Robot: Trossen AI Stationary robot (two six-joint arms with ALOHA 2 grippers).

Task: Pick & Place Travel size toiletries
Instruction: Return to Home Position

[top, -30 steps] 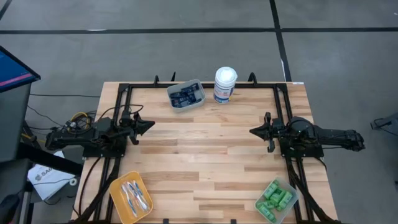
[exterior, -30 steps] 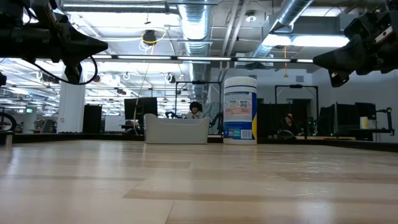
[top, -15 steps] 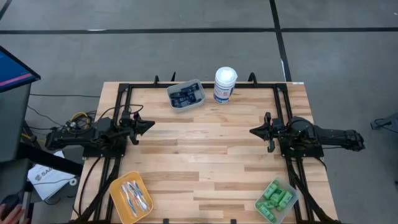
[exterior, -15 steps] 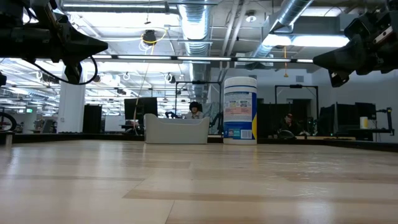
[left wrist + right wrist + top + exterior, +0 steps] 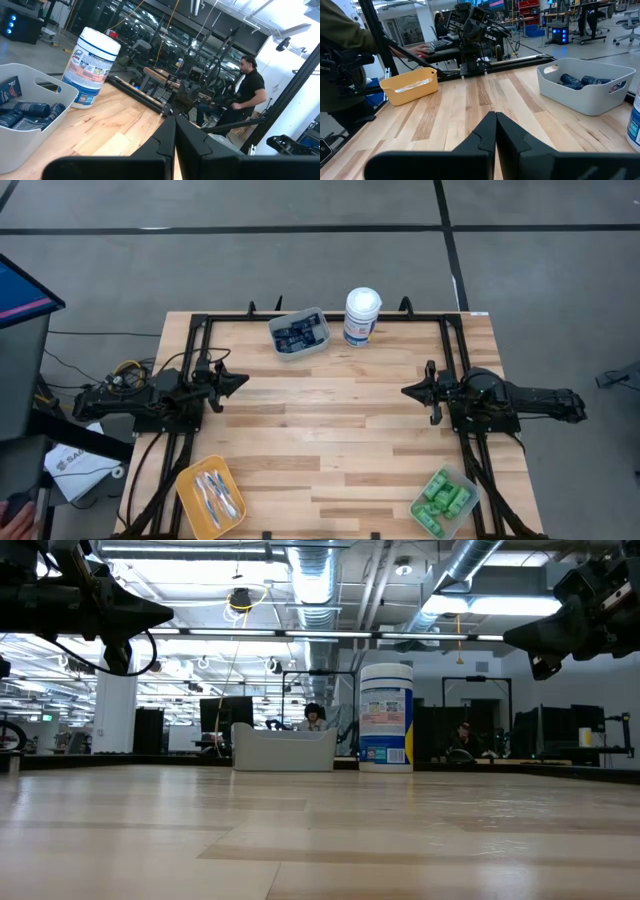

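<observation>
Dark navy flat tubes (image 5: 300,334) lie in a grey bin (image 5: 285,346) at the table's far edge, also seen in the left wrist view as tubes (image 5: 27,110) and in the right wrist view as tubes (image 5: 582,81). Light-blue-and-white toothbrushes (image 5: 214,496) fill a yellow bin (image 5: 190,500) at the near left corner. Green little bottles (image 5: 445,500) sit in a light grey bin (image 5: 467,486) at the near right. My left gripper (image 5: 243,381) hovers shut over the left side, my right gripper (image 5: 406,391) shut over the right side; both hold nothing.
A tall white blue-labelled canister (image 5: 361,317) stands at the far edge beside the grey bin. A black metal frame (image 5: 330,319) runs along the table's edges. The bare wood between the two grippers (image 5: 320,430) is free room. People show beyond the table in the wrist views.
</observation>
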